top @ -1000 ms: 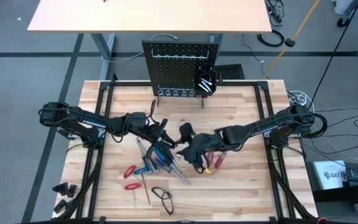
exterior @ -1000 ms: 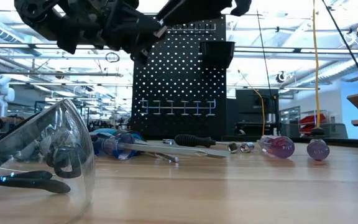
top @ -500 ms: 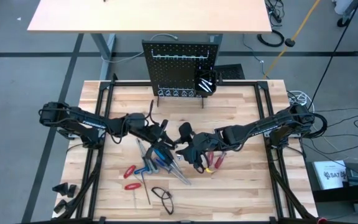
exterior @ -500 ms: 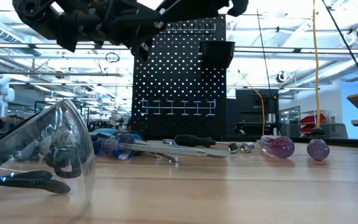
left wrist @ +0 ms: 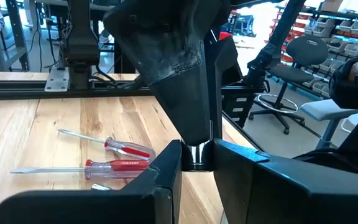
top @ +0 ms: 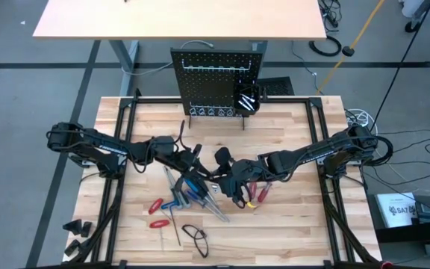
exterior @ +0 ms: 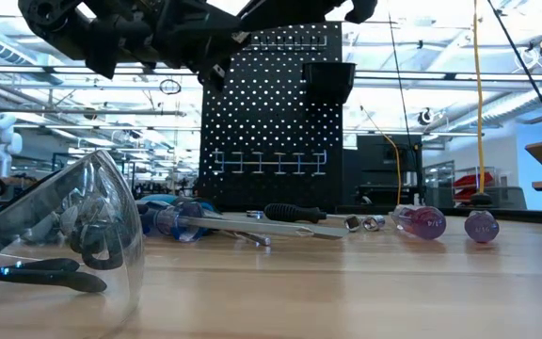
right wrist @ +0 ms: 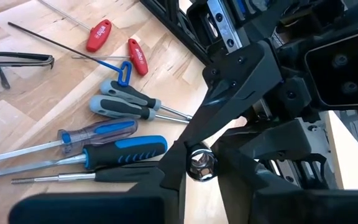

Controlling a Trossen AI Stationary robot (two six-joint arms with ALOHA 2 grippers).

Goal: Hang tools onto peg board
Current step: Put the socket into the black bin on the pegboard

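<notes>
A small silver socket bit (right wrist: 201,165) hangs above the middle of the table, where my two grippers meet. My left gripper (top: 204,173) comes from the table's left and my right gripper (top: 221,178) from the right; both are shut on the bit. Below them, blue-, black- and clear-handled screwdrivers (top: 192,196) lie flat in a heap. Two red-handled screwdrivers (left wrist: 120,158) lie beside it, with red T-handled tools (top: 155,206) toward the near left. The black peg board (top: 217,82) stands upright at the far edge with a row of hooks (exterior: 266,162) and a small bin (exterior: 328,80). My left gripper pinches the bit's round side (left wrist: 197,157) between its two fingertips, coming about level from the table's left. The bit is lifted clear of the table. My right gripper's finger hides the bit's other end in that view. My right gripper pinches the bit near its hexagonal open end (right wrist: 202,163), one finger (right wrist: 169,171) on each side. It slants down from the table's right. The open end faces back along the fingers, and the bit is clear of the table.
Clear safety glasses (exterior: 55,226) lie near the front edge (top: 194,235). Two loose silver bits (exterior: 363,223) and clear purple handles (exterior: 422,222) rest on the tabletop. A black frame (top: 118,149) runs round the table's edges. Bare wood lies in front of the peg board.
My right gripper has shut on the silver bit, which my left gripper goes on holding. Both arms have stayed in place and the bit has not moved.
</notes>
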